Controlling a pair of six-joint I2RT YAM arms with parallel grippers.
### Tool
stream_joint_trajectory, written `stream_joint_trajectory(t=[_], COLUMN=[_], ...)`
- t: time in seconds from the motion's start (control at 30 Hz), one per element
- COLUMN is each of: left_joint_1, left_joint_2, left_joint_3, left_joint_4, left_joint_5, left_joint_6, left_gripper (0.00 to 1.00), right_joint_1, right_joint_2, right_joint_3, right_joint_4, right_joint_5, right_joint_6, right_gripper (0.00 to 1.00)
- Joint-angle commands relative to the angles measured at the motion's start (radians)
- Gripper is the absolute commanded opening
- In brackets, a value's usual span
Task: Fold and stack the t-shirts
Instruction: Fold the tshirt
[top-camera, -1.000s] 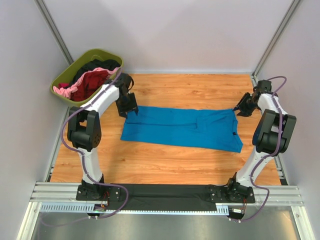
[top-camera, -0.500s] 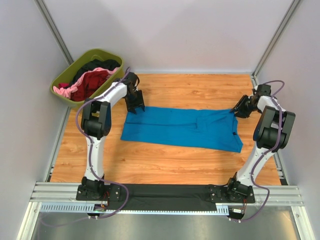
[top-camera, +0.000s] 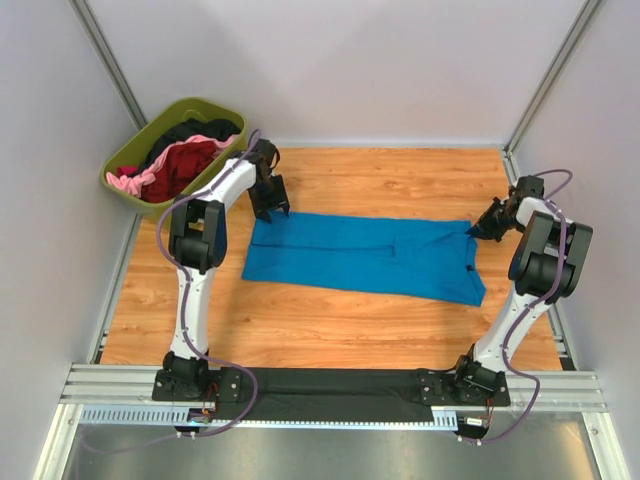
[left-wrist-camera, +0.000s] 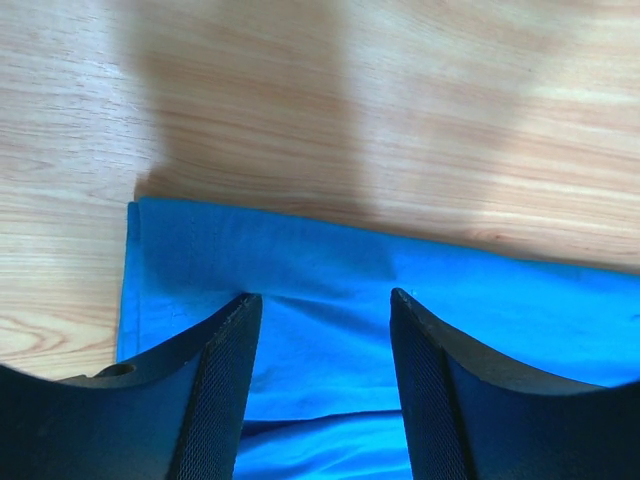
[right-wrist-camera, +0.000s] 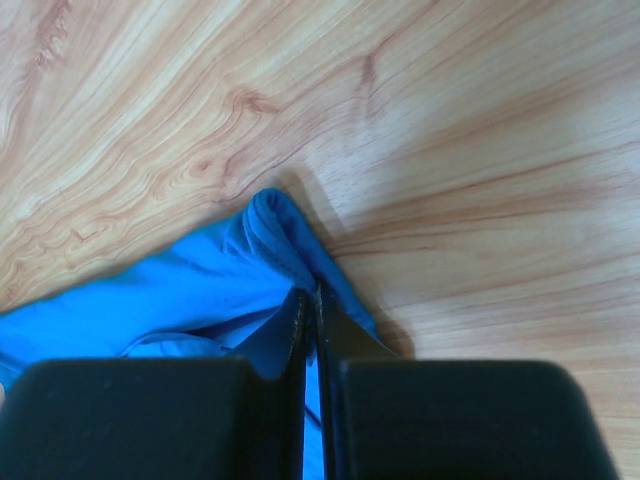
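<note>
**A:** Where do we have the blue t-shirt (top-camera: 365, 257)?

**B:** Flat on the desk (top-camera: 380, 170), as a long band running from 9 to 3 o'clock. The dark red shirt (top-camera: 185, 160), pink shirt (top-camera: 150, 181) and black shirt (top-camera: 200, 130) lie heaped in the olive tub (top-camera: 121, 164), out at 10 o'clock.

**A:** And the left tool (top-camera: 271, 212)?

**B:** From above we only place it, at the band's 11 o'clock corner. Its wrist camera shows the fingers (left-wrist-camera: 225, 385) spread wide, with the hem running across between them just inside that corner. We cannot tell whether they touch the cloth.

**A:** The right tool (top-camera: 480, 228)?

**B:** At the 2 o'clock corner. Overhead we see little more than a dark shape. From the wrist we see the fingers pressed together, pinching a raised fold of blue cloth, with bare wood beyond it at 12.
</note>
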Motion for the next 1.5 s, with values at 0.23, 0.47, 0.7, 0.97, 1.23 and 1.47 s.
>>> stream_joint_trajectory(t=[0.23,0.47,0.7,0.97,1.23,1.47], left_joint_1=[0.027,0.021,-0.015,-0.083,-0.125,-0.125], left_joint_2=[-0.021,-0.193,-0.411,-0.471,-0.393,-0.341], left_joint_3=[0.100,0.094,-0.202,-0.430,-0.492,-0.583], left_joint_4=[-0.083,-0.175,-0.117,0.031,0.051,0.057], left_joint_5=[-0.017,-0.043,-0.003,0.192,0.240,0.158], left_joint_6=[-0.007,-0.012,0.068,0.093,0.097,0.074], left_gripper=[0.64,0.68,0.68,0.65,0.58,0.27], right_joint_1=[0.016,0.057,0.074,0.082,0.140,0.142], right_joint_2=[0.107,0.299,0.298,0.034,-0.272,-0.387], right_joint_3=[0.179,0.522,0.764,0.568,0.203,0.085], right_joint_4=[0.058,-0.034,-0.231,-0.481,-0.492,-0.518], right_joint_5=[0.050,0.050,0.059,0.172,0.169,0.168], right_joint_6=[0.015,-0.001,0.146,0.277,0.263,0.174], right_gripper=[0.04,0.05,0.43,0.61,0.76,0.76])
